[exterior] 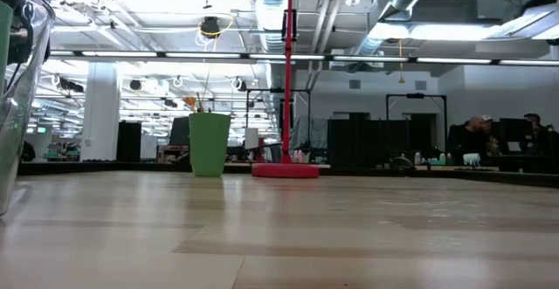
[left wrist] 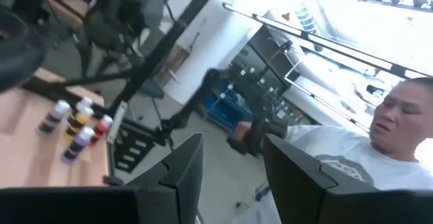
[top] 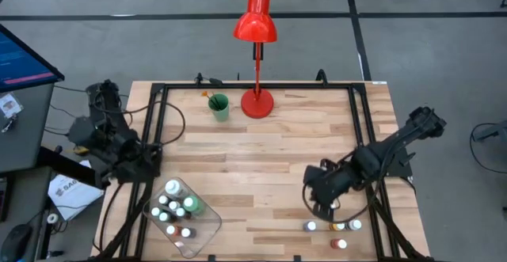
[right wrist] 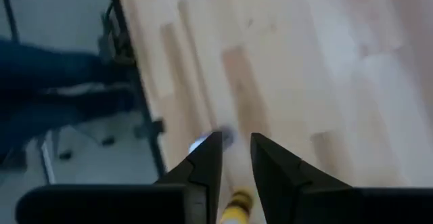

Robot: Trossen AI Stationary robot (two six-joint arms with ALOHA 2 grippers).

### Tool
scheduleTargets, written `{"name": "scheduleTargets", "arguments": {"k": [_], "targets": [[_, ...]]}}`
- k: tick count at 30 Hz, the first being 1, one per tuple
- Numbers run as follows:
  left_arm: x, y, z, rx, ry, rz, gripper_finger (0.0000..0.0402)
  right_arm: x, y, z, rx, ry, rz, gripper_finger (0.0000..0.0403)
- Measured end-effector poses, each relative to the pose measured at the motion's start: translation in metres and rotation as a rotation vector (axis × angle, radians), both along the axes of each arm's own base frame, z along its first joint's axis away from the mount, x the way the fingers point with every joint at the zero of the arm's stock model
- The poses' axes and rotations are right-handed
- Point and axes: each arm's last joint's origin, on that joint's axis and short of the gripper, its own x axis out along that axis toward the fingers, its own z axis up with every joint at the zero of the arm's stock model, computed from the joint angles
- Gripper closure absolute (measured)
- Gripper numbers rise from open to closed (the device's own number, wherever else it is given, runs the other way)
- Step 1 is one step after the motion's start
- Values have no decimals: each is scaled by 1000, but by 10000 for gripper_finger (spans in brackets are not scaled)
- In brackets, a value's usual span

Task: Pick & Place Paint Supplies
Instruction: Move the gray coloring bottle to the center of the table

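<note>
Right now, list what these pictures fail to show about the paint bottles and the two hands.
- Loose paint bottles: high view, too small to read colours or count surely; the right arm covers part of the group.
- Right hand: right wrist view, motion blur; whether it touches the yellow bottle, cut by the picture's edge, is unclear.
- Clear tray: low view, cut by the edge.
- Left hand: holds nothing visible.

This is an open-plan lab or workshop: exposed ceiling ducts (exterior: 419, 10), long strip lights (exterior: 262, 56), dark equipment racks (exterior: 367, 141), and people (exterior: 476, 136) seated at far right.
</note>
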Motion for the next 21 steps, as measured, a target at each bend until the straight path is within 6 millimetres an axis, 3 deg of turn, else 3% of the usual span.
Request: {"name": "scheduleTargets", "arguments": {"k": [6, 11, 15, 21], "targets": [[2, 4, 1, 141, -47, 167, 259, 10, 17, -11, -10, 193, 28, 340], [13, -5, 5, 301, -63, 402, 259, -5, 28, -3, -222, 332, 1, 368], [20, -3, 18, 291, -50, 514, 259, -20, 28, 28, -259, 86, 56, 398], [36, -3, 31, 304, -42, 617, 259, -57, -19, 94, -275, -426, 41, 401]]}}
